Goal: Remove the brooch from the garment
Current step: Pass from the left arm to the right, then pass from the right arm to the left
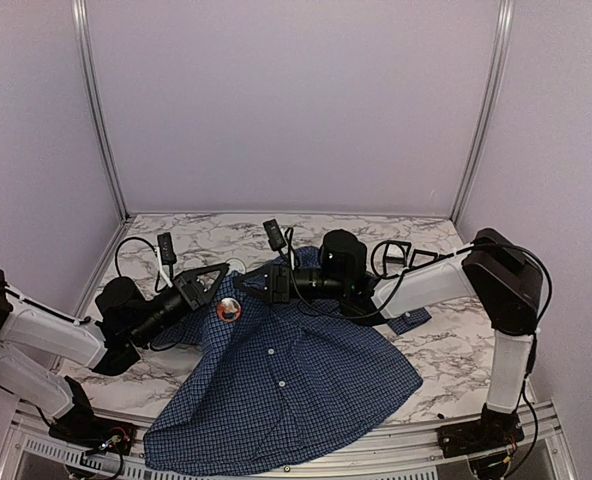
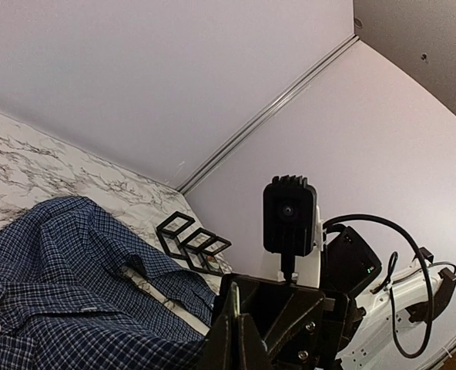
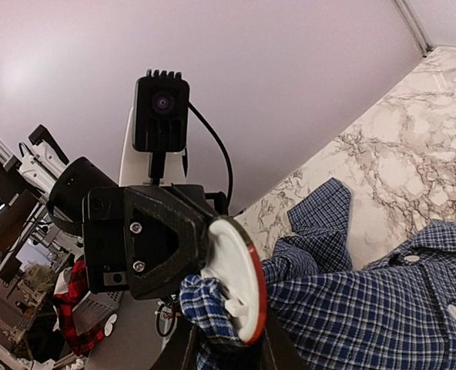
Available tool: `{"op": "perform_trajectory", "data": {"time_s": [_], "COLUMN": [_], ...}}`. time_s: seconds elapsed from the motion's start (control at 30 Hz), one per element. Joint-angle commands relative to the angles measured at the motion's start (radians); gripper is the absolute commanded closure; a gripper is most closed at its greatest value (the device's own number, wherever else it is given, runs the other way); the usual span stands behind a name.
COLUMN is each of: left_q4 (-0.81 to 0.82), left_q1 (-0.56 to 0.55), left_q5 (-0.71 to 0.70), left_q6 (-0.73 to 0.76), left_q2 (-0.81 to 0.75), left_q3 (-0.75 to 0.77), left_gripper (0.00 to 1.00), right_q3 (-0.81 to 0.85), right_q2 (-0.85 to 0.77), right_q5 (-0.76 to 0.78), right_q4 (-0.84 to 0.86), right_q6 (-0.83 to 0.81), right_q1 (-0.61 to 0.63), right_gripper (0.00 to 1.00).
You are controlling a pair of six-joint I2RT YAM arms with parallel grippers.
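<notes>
**Overhead view.** Item: garment, a dark blue checked shirt, spread over the marble surface with the hem at the near edge and the collar end towards the back. Item: brooch, round with an orange-and-white face, found on the upper part of the shirt between the two arms' tips. The left gripper is presented from the left and the right gripper from the right. Both are set close against the brooch.

**Left wrist view.** The left gripper is seen clenched, its fingers pressed together at the bottom edge. A ridge of shirt cloth is drawn up to them, and a fold is judged to be pinched there. A black wire-frame stand is noted on the surface beyond the collar, apart from the work.

**Right wrist view.** The brooch is shown from behind and nearly edge-on, with a white back and a red rim. A wad of checked cloth is gathered against it beside the left gripper. The right gripper's fingers are placed either side of its lower edge. Whether they are clamped on it or only bracketing it cannot be told.

**Step in hand, as judged.** The brooch is to be seized and parted from the cloth.
- The rim should be taken squarely, with no cloth caught between the fingers.
- The cloth should be held taut by the left gripper.
- The pull should be made slowly, straight away from the fabric, so that the weave is not torn.
</notes>
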Motion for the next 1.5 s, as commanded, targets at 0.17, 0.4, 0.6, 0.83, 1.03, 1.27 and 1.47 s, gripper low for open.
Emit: {"op": "perform_trajectory", "data": {"time_s": [0.17, 0.4, 0.6, 0.83, 1.03, 1.27, 1.47], "left_q4": [0.006, -0.411, -0.782, -1.169, -1.403, -1.566, -1.617], "left_q1": [0.002, 0.042, 0.137, 0.2, 0.218, 0.233, 0.235], "left_q5": [0.07, 0.107, 0.255, 0.414, 0.504, 0.562, 0.588], "left_q6": [-0.009, 0.127, 0.272, 0.487, 0.645, 0.746, 0.777], "left_q2": [-0.027, -0.227, -0.385, -0.406, -0.329, -0.227, -0.171], "left_q3": [-0.005, 0.045, 0.112, 0.288, 0.433, 0.543, 0.587], "left_gripper": [0.89, 0.72, 0.66, 0.66, 0.66, 0.66, 0.66], "right_q3": [0.038, 0.059, 0.082, 0.102, 0.133, 0.152, 0.178], "right_q2": [0.021, 0.002, -0.018, -0.046, -0.062, -0.067, -0.063], "right_q5": [-0.01, -0.049, -0.088, -0.14, -0.183, -0.25, -0.275], "right_q4": [0.025, -0.11, -0.237, -0.35, -0.447, -0.51, -0.582], "right_q6": [-0.006, -0.13, -0.262, -0.392, -0.485, -0.533, -0.588], "right_q1": [-0.01, -0.013, -0.013, -0.013, -0.013, -0.012, -0.012], "right_gripper": [1.0, 1.0, 1.0, 1.0, 1.0, 1.0, 1.0]}}
